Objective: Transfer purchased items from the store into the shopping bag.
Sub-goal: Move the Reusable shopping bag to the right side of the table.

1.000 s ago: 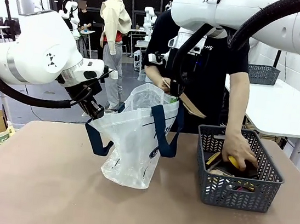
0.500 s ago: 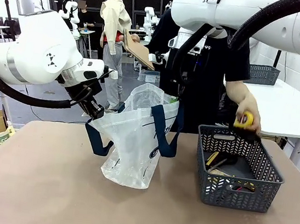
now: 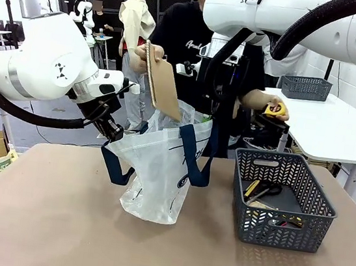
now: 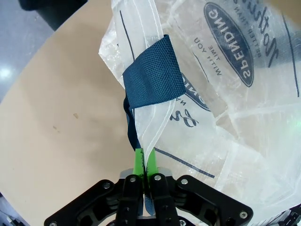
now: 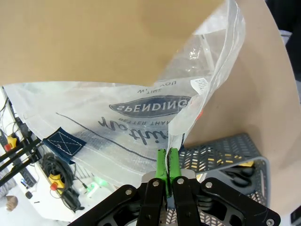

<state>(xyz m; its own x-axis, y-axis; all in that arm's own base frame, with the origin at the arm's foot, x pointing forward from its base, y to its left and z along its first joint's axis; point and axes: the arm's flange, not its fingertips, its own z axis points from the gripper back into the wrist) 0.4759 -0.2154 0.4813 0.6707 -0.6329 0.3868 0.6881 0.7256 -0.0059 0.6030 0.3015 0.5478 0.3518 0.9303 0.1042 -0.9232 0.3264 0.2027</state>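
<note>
Left hand [image 4: 143, 153] clamped on shopping bag [image 3: 161, 163] rim, right hand [image 5: 167, 153] likewise, it hanging between

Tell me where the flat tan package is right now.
In the front view, the flat tan package is in the person's hand, tilted, its lower end at the mouth of the shopping bag.

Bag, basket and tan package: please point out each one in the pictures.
Bag [image 3: 153, 172]: front view, on its clear front wall.
Basket [image 3: 279, 233]: front view, on its near openwork wall.
Tan package [image 3: 163, 86]: front view, on its flat face.
</note>
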